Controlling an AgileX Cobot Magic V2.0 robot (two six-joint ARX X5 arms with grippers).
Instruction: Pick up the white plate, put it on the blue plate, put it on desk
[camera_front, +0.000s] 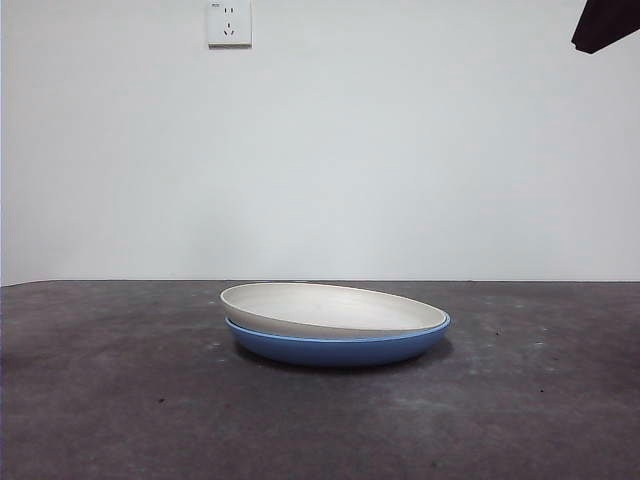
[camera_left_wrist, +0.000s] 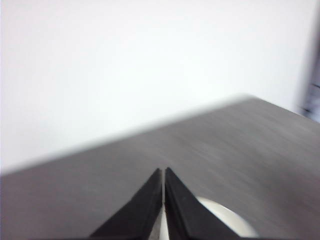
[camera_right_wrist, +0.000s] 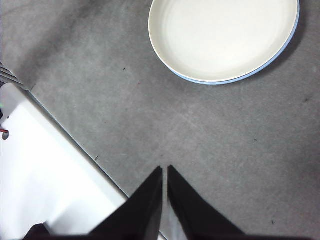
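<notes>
We find the white plate (camera_front: 330, 307) nested, slightly tilted, in the blue plate (camera_front: 335, 345) on the bench (camera_front: 110, 400), well ahead of the right gripper (camera_right_wrist: 164, 170); both it and the left gripper (camera_left_wrist: 164, 172) are closed, empty, indicating stacking complete.

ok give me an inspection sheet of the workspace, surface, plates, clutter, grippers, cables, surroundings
Surface: desk, dark grey, mottled, faint pale scuffs.
Job's things: white plate sits tilted in the blue plate, on the desk.
Clutter: nothing seen.
Grippers: left gripper shut, holding nothing, plate edge below it; right gripper shut, holding nothing, apart from the plates.
Cables: ribbed dark cable and a bit of red wire at the left edge of the right wrist view.
Surroundings: plain white wall with a socket; black arm tip at a top corner.
</notes>
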